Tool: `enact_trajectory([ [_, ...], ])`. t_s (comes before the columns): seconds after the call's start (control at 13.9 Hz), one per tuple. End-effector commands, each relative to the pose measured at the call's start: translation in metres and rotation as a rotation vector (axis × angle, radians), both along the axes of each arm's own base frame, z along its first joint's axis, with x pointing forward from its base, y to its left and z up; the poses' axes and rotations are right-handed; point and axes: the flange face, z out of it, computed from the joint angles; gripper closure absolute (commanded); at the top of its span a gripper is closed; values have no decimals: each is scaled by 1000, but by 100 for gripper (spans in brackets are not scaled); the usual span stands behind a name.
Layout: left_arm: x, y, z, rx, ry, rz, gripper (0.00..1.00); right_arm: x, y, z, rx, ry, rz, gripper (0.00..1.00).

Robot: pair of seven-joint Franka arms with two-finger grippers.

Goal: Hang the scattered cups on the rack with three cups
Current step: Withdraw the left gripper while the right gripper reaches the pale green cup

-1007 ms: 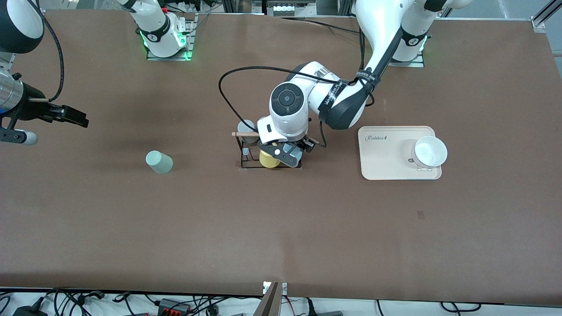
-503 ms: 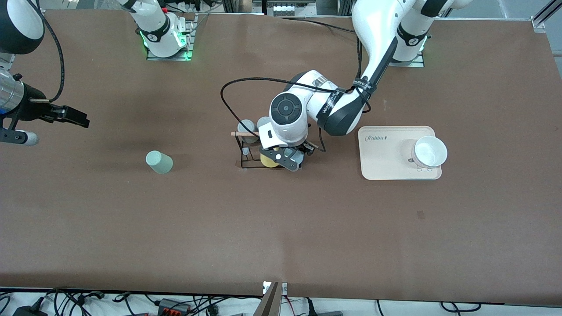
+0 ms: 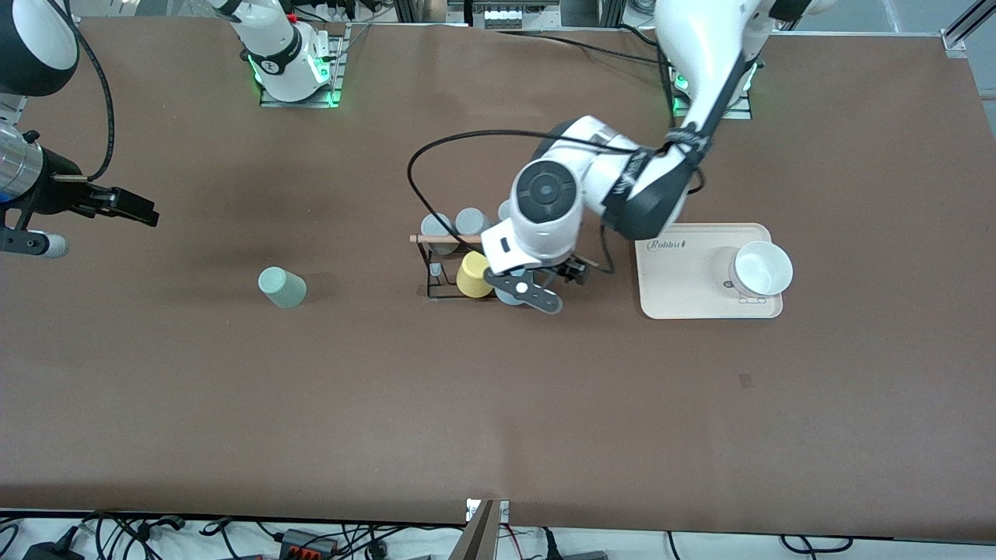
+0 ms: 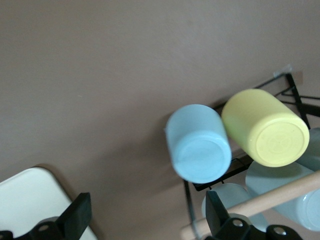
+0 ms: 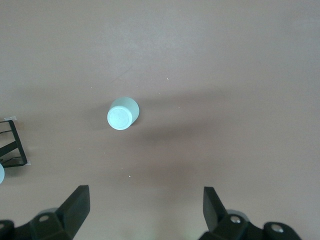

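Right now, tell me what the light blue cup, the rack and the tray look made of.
Light blue cup: likely plastic, smooth matte, uniform colour.
Rack: thin black wire frame, probably metal, with a pale rod that looks wooden.
Tray: cream, smooth, rounded corners; plastic or similar, unclear.

A brown desk (image 3: 233, 404) carries everything. A cream rounded plastic tray (image 3: 685, 280) with the word "Rabbit" printed on it lies toward the left arm's end of the desk. A white round bowl (image 3: 762, 268) stands on the tray. A yellow plastic cup (image 3: 472, 274) sits upside down near the middle of the desk, and grey plastic cups (image 3: 454, 225) are just beside it, farther from the front camera. Cables (image 3: 311, 537) lie below the desk's near edge.
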Motion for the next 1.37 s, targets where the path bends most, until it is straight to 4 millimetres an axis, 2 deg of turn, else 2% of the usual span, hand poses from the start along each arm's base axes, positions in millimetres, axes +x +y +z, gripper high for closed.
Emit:
enact_trajectory([
  [0.0, 15, 49, 53, -9, -34, 68, 0, -4, 3, 2, 14, 4, 12, 0],
  [0.14, 35, 102, 61, 11, -1, 150, 0, -3, 4, 3, 14, 2, 15, 0],
  [0.29, 55, 166, 67, 28, 32, 242, 0, 0, 5, -6, 15, 17, 20, 0],
  [0.43, 65, 221, 79, 40, 44, 317, 0, 1, 12, -8, 15, 16, 31, 0],
  [0.58, 76, 277, 90, 32, 33, 391, 0, 2, 26, -25, 16, -7, 54, 0],
  [0.72, 79, 324, 108, 17, 13, 455, 0, -7, 32, -75, 13, -75, 67, 0],
  [0.86, 74, 357, 136, 0, -14, 498, 0, -17, 41, -123, 15, -163, 86, 0],
  [1.01, 65, 380, 159, -4, -36, 514, 0, -22, 51, -179, 21, -222, 109, 0],
  [1.08, 59, 388, 165, -9, -42, 480, 0, -22, 57, -199, 24, -245, 137, 0],
  [1.22, 40, 394, 179, -10, -74, 455, 0, -22, 61, -231, 30, -260, 198, 0],
  [1.29, 31, 399, 182, -8, -86, 457, 0, -22, 61, -241, 31, -251, 220, 0],
])
